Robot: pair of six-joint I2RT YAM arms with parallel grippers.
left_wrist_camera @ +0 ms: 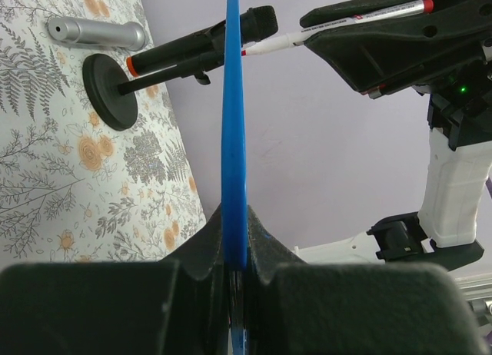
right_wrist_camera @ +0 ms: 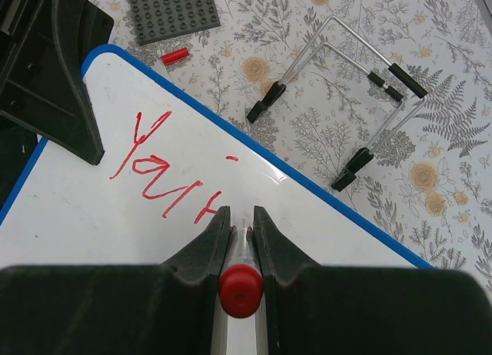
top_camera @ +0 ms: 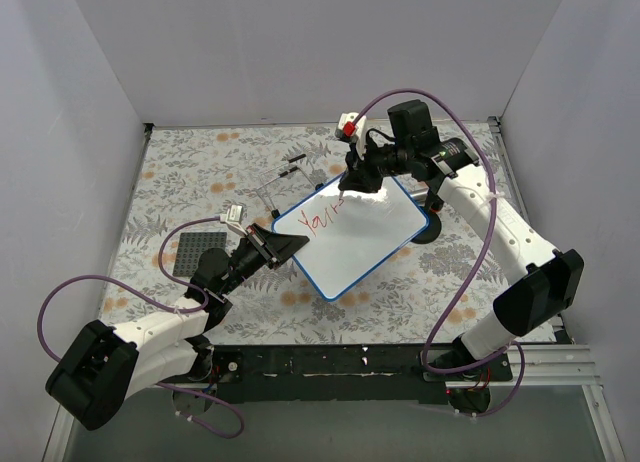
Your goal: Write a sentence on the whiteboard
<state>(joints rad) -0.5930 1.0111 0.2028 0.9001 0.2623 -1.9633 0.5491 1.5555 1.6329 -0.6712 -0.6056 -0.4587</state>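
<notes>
The whiteboard (top_camera: 365,244), white with a blue rim, is held tilted in the air above the middle of the table. My left gripper (top_camera: 290,248) is shut on its left edge. In the left wrist view the blue rim (left_wrist_camera: 234,124) runs edge-on between the clamped jaws of that gripper (left_wrist_camera: 234,267). My right gripper (top_camera: 352,182) is shut on a red-capped marker (right_wrist_camera: 241,290), with the tip down on the board (right_wrist_camera: 92,240). The sentence (right_wrist_camera: 165,167) is a few red letters reading roughly "You'r" (top_camera: 322,220), just left of my right gripper (right_wrist_camera: 241,217).
A dark grey studded plate (top_camera: 200,254) lies left of the board. A wire stand (right_wrist_camera: 346,101) and a small red cap (right_wrist_camera: 174,56) lie beyond its far edge. A black round base (left_wrist_camera: 111,90) and a silver cylinder (left_wrist_camera: 96,32) sit by the board's right side. White walls enclose the table.
</notes>
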